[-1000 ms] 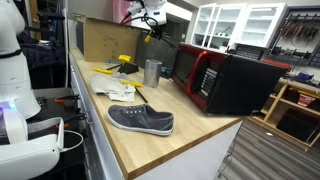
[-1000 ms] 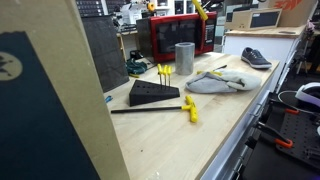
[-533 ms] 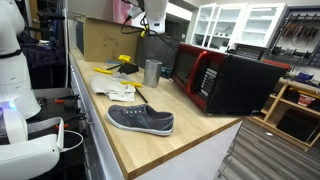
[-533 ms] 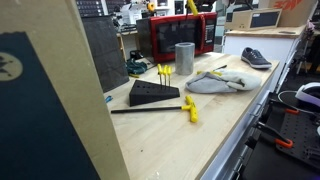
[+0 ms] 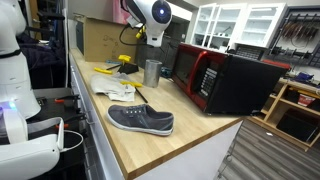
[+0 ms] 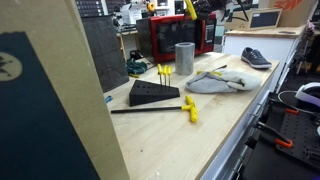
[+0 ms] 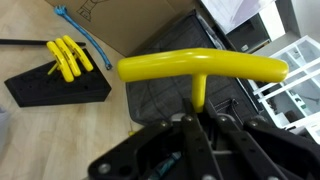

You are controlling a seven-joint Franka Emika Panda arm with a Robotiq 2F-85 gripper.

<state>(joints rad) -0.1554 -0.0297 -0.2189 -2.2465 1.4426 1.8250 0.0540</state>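
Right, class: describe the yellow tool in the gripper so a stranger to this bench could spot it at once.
Find the red microwave on the wooden counter and look above the metal cup beside it. There the gripper grips a yellow T-handled tool by its shaft. Its twins sit in the black block or lie on the counter; this one alone is in the air.
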